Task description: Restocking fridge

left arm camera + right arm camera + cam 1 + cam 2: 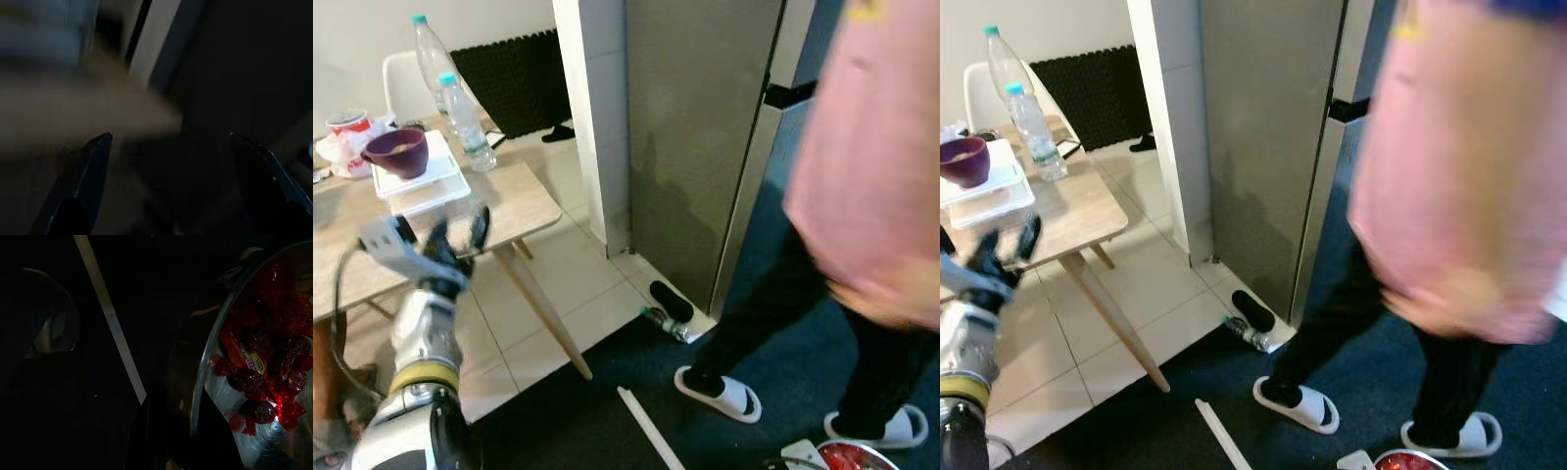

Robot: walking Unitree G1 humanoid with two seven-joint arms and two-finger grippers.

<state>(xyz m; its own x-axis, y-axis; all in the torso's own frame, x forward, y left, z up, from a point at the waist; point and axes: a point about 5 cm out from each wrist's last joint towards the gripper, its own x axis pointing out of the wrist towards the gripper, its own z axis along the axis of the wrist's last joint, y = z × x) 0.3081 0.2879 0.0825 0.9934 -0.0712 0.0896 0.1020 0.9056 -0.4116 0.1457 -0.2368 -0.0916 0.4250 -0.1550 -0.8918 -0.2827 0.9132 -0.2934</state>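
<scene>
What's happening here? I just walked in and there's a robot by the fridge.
The robot is restocking the fridge, whose door looks shut. Its right gripper holds a metal bowl of red-wrapped sweets by the rim. The left gripper, open, is raised near the wooden table carrying water bottles and a purple bowl. A person in pink stands close by, blurred.

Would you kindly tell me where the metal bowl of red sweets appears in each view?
Left eye: bowl at the bottom edge, right of centre, partly cut off.
Right eye: at the bottom edge, right of centre.
Left wrist: too dark and blurred to tell.
Right wrist: close up, rim curving around the sweets.
Shared landmark: the white strip on the dark floor beside it.
</scene>
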